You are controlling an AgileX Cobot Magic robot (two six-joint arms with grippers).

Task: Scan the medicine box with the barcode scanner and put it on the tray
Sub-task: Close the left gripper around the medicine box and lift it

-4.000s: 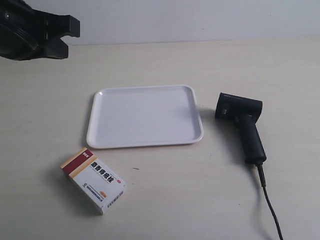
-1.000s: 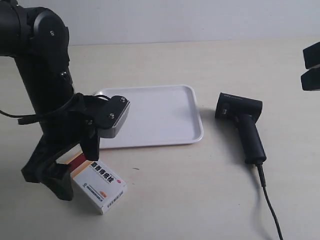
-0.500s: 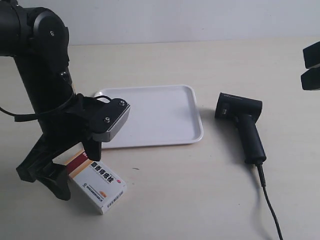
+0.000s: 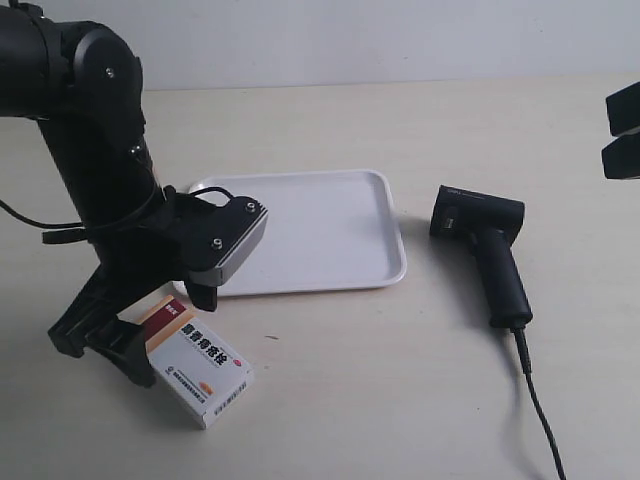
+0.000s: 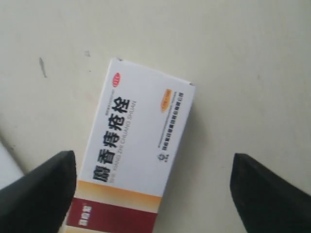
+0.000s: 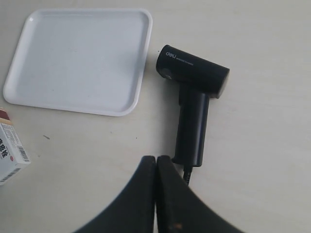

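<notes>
On the table in the exterior view I count one medicine box (image 4: 195,361), one tray (image 4: 300,190), one barcode scanner (image 4: 487,250) and two arms. Half a second ago the arm at this view's left sat a bit further left; now it has shifted right around the box's red end. Four seconds ago that arm was up in the corner. The box, tray and scanner have not moved. The box lies flat on the table just in front of the tray, and the scanner lies beside the tray, apart from it. From the left wrist view I see my left gripper (image 5: 153,189) spread wide, with one finger (image 5: 41,191) near the box's edge and the other well apart from the medicine box (image 5: 138,155), which lies between them. From the right wrist view my right gripper (image 6: 156,194) is pressed closed on nothing, hanging above the table near the handle of the barcode scanner (image 6: 193,97), with the tray (image 6: 29,92) beside it.
</notes>
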